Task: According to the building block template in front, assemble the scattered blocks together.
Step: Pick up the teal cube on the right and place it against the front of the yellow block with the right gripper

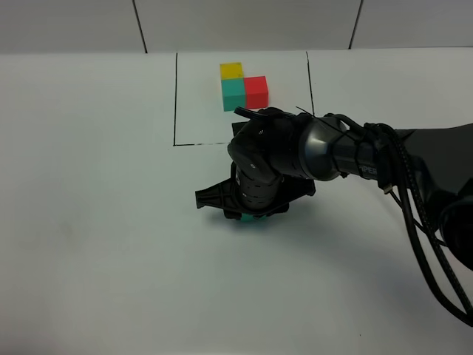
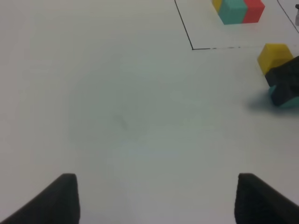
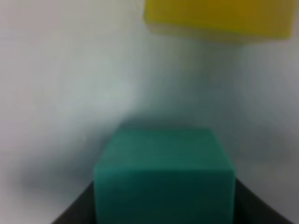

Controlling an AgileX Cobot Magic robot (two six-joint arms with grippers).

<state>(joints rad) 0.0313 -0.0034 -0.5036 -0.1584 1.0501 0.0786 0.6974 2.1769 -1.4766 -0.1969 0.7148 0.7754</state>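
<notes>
The building block template (image 1: 242,86), a yellow, teal-green and red L-cluster, sits inside a black drawn rectangle at the back. My right gripper (image 1: 247,211) reaches across the middle, pointing down, shut on a loose teal-green block (image 1: 253,220) at the table surface. In the right wrist view that block (image 3: 163,158) fills the space between the dark fingers, and a loose yellow block (image 3: 219,18) lies just beyond it. The left wrist view shows the yellow block (image 2: 274,57) beside the gripped teal-green one (image 2: 288,101). My left gripper (image 2: 163,200) is open, holding nothing, over bare table.
The black frame line (image 1: 176,103) runs just behind the right gripper, with the template (image 2: 236,9) inside it. The right arm and its cables (image 1: 414,192) cross the right side of the white table (image 1: 96,244). A tiled wall stands behind.
</notes>
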